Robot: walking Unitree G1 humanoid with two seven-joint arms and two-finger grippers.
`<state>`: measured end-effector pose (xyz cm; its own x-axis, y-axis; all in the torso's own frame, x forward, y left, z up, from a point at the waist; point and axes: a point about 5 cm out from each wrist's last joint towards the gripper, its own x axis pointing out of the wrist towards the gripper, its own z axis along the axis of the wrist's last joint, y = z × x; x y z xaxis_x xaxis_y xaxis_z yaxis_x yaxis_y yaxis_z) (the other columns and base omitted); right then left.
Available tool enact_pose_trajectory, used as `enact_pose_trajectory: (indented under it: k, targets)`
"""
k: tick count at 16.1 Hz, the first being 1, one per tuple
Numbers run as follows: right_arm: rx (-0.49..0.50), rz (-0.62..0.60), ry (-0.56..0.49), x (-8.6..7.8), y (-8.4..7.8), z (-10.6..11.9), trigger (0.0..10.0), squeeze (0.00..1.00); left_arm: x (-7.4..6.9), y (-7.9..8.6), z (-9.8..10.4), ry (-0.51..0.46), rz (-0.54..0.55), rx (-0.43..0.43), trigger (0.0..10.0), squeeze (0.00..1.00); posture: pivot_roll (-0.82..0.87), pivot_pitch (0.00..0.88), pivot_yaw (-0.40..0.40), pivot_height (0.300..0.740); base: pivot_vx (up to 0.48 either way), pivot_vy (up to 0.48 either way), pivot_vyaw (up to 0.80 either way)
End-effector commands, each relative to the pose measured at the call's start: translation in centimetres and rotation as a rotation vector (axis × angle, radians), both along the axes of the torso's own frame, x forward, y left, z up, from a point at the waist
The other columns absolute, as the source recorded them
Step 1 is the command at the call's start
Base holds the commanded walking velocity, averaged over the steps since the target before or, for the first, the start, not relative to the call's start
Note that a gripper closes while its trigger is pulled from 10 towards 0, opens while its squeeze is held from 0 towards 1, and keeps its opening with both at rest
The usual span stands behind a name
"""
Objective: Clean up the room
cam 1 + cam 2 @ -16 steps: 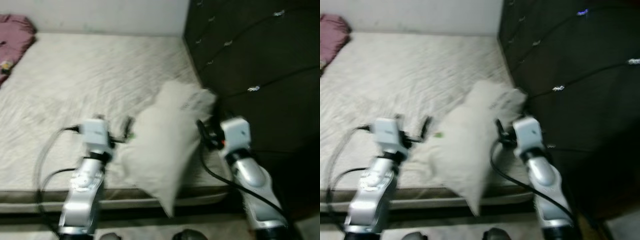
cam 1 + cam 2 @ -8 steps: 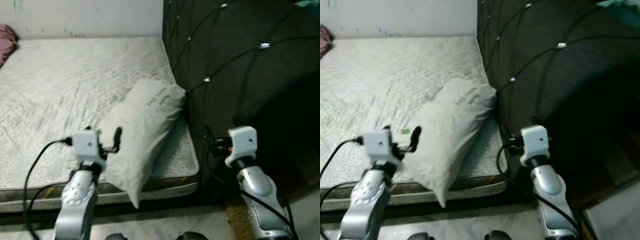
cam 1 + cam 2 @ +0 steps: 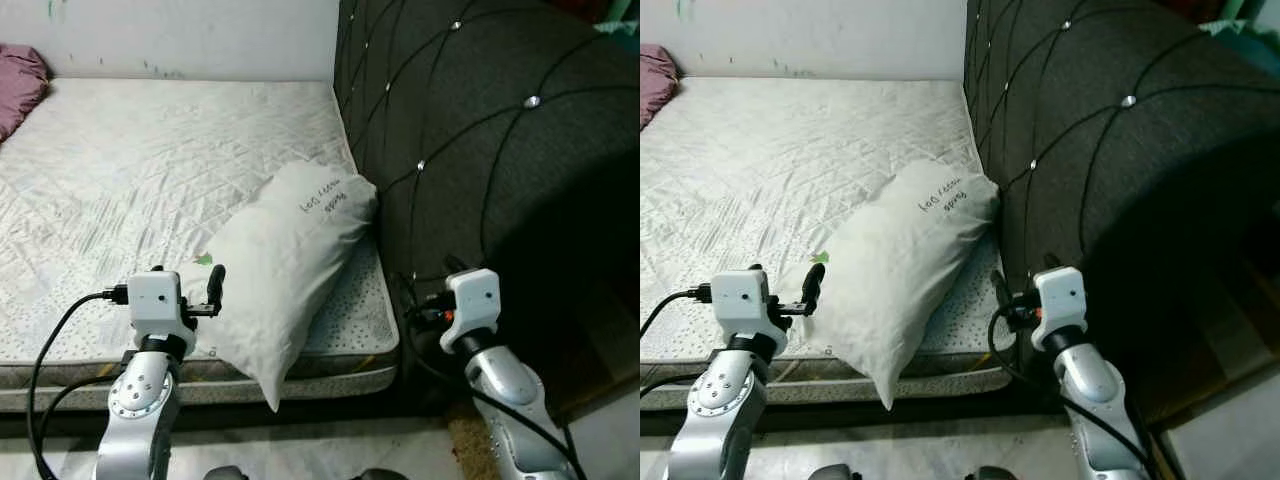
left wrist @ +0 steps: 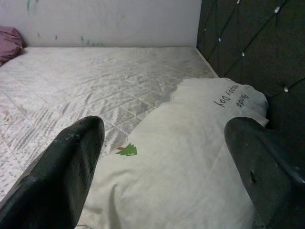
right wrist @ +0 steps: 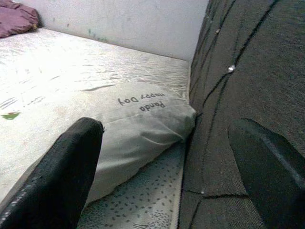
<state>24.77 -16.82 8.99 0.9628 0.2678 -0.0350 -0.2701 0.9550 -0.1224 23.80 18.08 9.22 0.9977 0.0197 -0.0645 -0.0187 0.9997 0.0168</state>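
A white pillow with dark handwriting and a small green tree mark lies on the bare mattress. Its far end leans against the dark tufted headboard, and its near corner hangs over the mattress's front edge. My left gripper hovers at the pillow's near left side, open, and the pillow fills the gap ahead of its fingers. My right gripper is open and empty, low beside the headboard, just right of the pillow.
A pink blanket is bunched at the mattress's far left corner. A pale wall runs behind the bed. The headboard closes off the right side. A strip of floor lies below the mattress's front edge.
The view has swung and sharpened. The pillow, which was between both grippers, still rests on the mattress against the headboard. My right gripper has drawn away to the pillow's right.
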Motion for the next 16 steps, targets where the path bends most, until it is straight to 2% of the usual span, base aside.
enact_pose_trajectory:
  k: [1, 3, 10, 13, 16]
  targets:
    - [0.001, 0.004, 0.008, 0.04, -0.05, -0.03, 10.0, 0.00, 0.35, 0.02, 0.23, -0.009, 0.008, -0.008, 10.0, 0.00, -0.01, 0.000, -0.012, 0.740, 0.000, 0.000, 0.00]
    - [0.000, 0.012, 0.000, 0.56, 0.13, 0.23, 10.0, 0.00, 0.62, -0.21, 0.42, -0.019, -0.014, -0.016, 10.0, 0.00, -0.01, 0.000, -0.010, 0.740, 0.000, 0.418, 0.00]
    - [0.041, -0.007, -0.003, 0.41, 0.26, 0.50, 10.0, 0.00, 0.88, -0.53, 0.77, -0.031, -0.031, -0.017, 10.0, 0.00, -0.01, 0.000, 0.000, 0.740, 0.000, 0.478, 0.00]
    - [0.057, -0.008, -0.009, 0.48, 0.50, 0.63, 10.0, 0.00, 0.89, -0.45, 0.95, -0.049, -0.005, 0.012, 10.0, 0.00, -0.01, 0.000, 0.004, 0.740, 0.000, 0.000, 0.00]
    - [0.069, -0.011, -0.009, 0.52, 0.56, 0.68, 10.0, 0.00, 0.87, -0.61, 0.95, -0.047, -0.012, -0.002, 10.0, 0.00, -0.01, 0.000, 0.004, 0.740, 0.000, 0.000, 0.00]
